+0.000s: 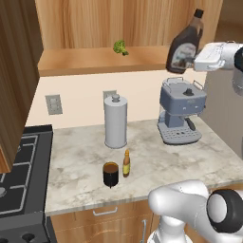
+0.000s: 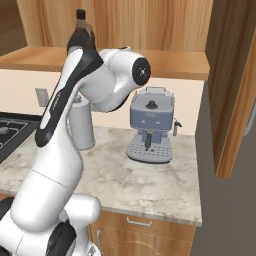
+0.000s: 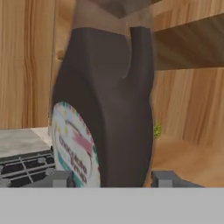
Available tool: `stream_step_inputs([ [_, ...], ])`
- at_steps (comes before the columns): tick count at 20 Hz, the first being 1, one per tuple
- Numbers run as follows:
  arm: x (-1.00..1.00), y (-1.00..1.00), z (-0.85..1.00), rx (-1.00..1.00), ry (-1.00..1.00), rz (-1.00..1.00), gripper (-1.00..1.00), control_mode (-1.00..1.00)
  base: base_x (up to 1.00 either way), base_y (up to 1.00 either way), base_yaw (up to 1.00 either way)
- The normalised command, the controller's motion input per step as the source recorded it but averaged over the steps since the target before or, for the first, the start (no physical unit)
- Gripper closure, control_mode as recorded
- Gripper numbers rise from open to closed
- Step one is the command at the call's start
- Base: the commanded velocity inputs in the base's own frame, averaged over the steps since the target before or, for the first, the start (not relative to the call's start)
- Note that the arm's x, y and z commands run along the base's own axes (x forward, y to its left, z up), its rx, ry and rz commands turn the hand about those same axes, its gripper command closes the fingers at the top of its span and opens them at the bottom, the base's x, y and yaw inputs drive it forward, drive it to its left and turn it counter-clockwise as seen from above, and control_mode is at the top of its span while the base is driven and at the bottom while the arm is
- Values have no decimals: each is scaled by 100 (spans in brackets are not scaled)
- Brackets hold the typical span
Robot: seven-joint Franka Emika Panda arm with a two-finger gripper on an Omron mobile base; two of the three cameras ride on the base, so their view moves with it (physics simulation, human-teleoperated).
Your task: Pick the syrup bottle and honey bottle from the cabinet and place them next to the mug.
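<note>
The syrup bottle (image 1: 185, 42) is a dark brown jug with a black cap and a pale oval label. It hangs tilted in the air in front of the right part of the cabinet's shelf board (image 1: 95, 59), above the coffee machine. My gripper (image 1: 193, 60) is shut on its lower body from the right. In the hand view the syrup bottle (image 3: 105, 109) sits between my fingertips (image 3: 61, 178). Its cap and neck (image 2: 80, 22) rise above my arm in the right base view. On the counter the slim amber honey bottle (image 1: 126, 163) stands right beside the black mug (image 1: 110, 173).
A grey-blue coffee machine (image 1: 182, 111) stands on the counter under the held bottle. A tall grey canister (image 1: 116, 121) stands behind the mug. The stove (image 1: 21, 171) lies at the left. A small green item (image 1: 120, 47) rests on the shelf. An open cabinet door (image 1: 14, 71) hangs at the left.
</note>
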Motion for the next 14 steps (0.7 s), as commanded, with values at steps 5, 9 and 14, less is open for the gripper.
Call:
stream_step_inputs([
  [5,-66,1,-51,0,-1,24,100,-100,0,0,0],
  [9,-64,0,-59,0,-2,19,100,-100,0,0,0],
  [14,-62,0,-44,-3,0,16,100,-100,0,0,0],
])
